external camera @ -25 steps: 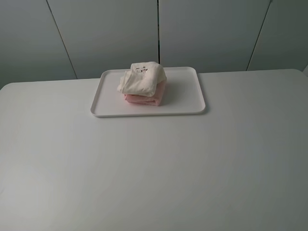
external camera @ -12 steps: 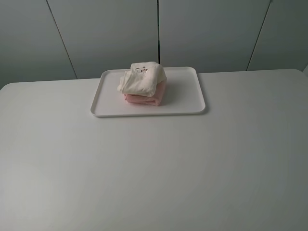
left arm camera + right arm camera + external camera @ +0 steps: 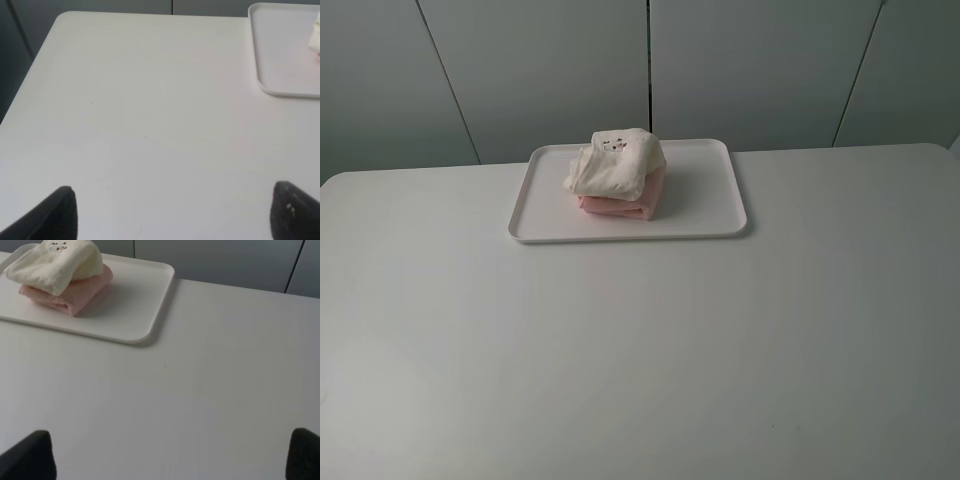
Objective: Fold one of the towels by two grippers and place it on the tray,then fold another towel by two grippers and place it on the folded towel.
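I am keeping both grippers, left (image 3: 170,212) and right (image 3: 167,455), spread empty, well clear of the tray (image 3: 710,215), since the cream towel (image 3: 617,160) is resting stacked on the pink towel (image 3: 620,205)

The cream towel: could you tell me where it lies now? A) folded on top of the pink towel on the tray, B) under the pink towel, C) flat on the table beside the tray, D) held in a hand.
A: the cream towel sits folded atop the pink towel, both on the tray.

Cream towel (image 3: 616,162) over pale pink towel (image 3: 624,204), white tray (image 3: 702,205), white table (image 3: 640,340)
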